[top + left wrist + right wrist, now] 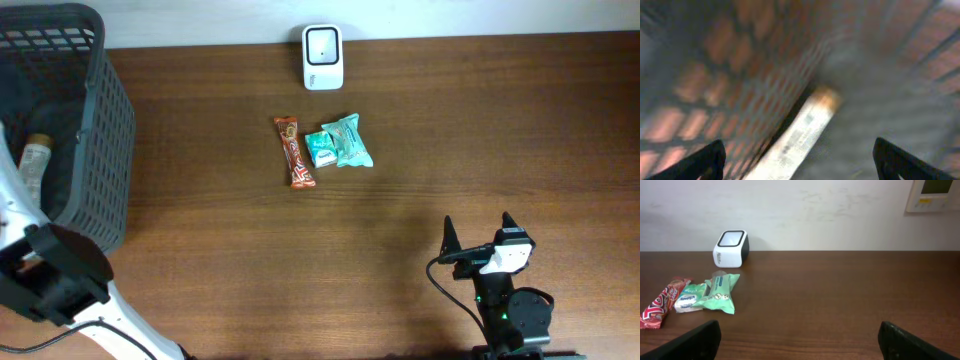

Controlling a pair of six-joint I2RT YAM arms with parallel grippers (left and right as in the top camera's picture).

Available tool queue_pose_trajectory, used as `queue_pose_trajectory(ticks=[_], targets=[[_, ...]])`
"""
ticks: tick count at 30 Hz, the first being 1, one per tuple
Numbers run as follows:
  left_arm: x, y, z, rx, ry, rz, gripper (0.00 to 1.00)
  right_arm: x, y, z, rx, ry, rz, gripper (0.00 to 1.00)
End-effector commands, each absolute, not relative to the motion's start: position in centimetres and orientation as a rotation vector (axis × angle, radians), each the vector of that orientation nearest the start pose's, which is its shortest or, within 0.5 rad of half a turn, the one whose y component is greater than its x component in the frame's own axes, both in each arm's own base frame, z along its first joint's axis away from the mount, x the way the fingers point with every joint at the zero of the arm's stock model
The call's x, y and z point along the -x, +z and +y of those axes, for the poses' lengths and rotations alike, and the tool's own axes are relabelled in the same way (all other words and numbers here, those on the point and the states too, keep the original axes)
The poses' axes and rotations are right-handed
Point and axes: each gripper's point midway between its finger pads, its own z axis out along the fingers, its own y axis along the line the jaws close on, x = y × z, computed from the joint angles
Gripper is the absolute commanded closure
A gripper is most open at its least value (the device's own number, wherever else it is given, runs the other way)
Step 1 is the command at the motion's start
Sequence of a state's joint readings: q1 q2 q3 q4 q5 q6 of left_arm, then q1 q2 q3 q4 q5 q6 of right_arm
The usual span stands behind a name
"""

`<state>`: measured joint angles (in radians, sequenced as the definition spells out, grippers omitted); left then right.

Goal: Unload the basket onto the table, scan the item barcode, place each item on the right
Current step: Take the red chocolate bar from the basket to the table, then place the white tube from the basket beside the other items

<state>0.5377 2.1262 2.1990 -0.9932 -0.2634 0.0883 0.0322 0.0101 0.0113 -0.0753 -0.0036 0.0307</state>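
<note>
From above, I am seeing the scanner (322, 56) standing at the far edge of the surface (220, 260). In front of it three items are lying: a red-brown bar (294, 151), a small teal packet (320, 148) and a larger teal packet (349, 140). The two packets are touching, and the bar is just beside them. The basket (110, 130) is standing at the left with a pale item (35, 160) inside, and the left arm (50, 275) is leaning over it. The right fingers (449, 236) are spread and empty, well apart from the items.

The left wrist view is blurring. The left fingers (707, 160) are spread wide, and the pale item (800, 135) is lying free below them in the basket. I am thinking a finger could catch the mesh on the way out and drag the basket.

In the right wrist view the right fingers (700, 337) are spread, pinching nothing. Nothing is standing between them and the scanner (731, 247). The bar (662, 307) and the packets (690, 299) (720, 294) are lying flat and crowded, so a grasp could slip or take two at once. I cannot tell where their barcodes are facing.
</note>
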Motion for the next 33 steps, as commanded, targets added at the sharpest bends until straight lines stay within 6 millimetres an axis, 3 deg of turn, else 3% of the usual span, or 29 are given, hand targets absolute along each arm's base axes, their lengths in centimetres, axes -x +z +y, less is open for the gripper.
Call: queue_pose_trajectory(ticks=[1,4,7,9,13,15,18,20,21,23,26,27,29,30,32,33], targets=[[-40.8,15.6,33.1,0.515,0.830,2.702,0.07,-24.6,15.5,0.6,-0.017,0.048,1.650,0.01],[-40.2,12.4,32.8,0.470,0.829,2.752,0.08,-24.6,15.6,0.6,-0.017,0.048,1.650,0.01],[-40.2,11.1,33.1,0.405,0.839,2.765,0.12,-24.6,15.5,0.6,-0.017,0.048,1.650,0.01],[-40.9,10.0,32.4,0.266,0.755,2.788,0.07,-24.6,15.6,0.6,-0.017,0.048,1.650,0.01],[-40.3,7.8,33.2,0.299,0.730,2.768,0.10,-24.6,15.5,0.6,-0.017,0.048,1.650,0.01],[-39.3,6.7,34.0,0.332,0.716,2.769,0.16,-24.6,15.6,0.6,-0.017,0.048,1.650,0.01],[-37.6,5.5,35.2,0.386,0.713,2.780,0.16,-24.6,15.6,0.6,-0.017,0.048,1.650,0.01],[-37.5,4.7,34.7,0.385,0.587,2.775,0.15,-24.6,15.6,0.6,-0.017,0.048,1.650,0.01],[-37.6,4.3,34.3,0.381,0.507,2.765,0.22,-24.6,15.5,0.6,-0.017,0.048,1.650,0.01],[-37.6,3.7,33.6,0.377,0.393,2.755,0.44,-24.6,15.5,0.6,-0.017,0.048,1.650,0.01],[-37.2,3.4,33.2,0.394,0.365,2.768,1.00,-24.6,15.6,0.6,-0.017,0.048,1.650,0.01],[-37.2,3.6,33.3,0.450,0.359,2.750,1.00,-24.6,15.6,0.6,-0.017,0.048,1.650,0.01],[-38.9,5.9,32.7,0.587,0.245,2.629,1.00,-24.6,15.6,0.6,-0.017,0.048,1.650,0.01],[-40.4,8.2,31.8,0.585,0.140,2.544,1.00,-24.6,15.6,0.6,-0.017,0.048,1.650,0.01],[-43.7,15.7,29.9,0.566,-0.065,2.319,1.00,-24.6,15.6,0.6,-0.017,0.048,1.650,0.01],[-44.5,18.7,29.4,0.574,-0.115,2.240,1.00,-24.6,15.6,0.6,-0.017,0.048,1.650,0.01]])
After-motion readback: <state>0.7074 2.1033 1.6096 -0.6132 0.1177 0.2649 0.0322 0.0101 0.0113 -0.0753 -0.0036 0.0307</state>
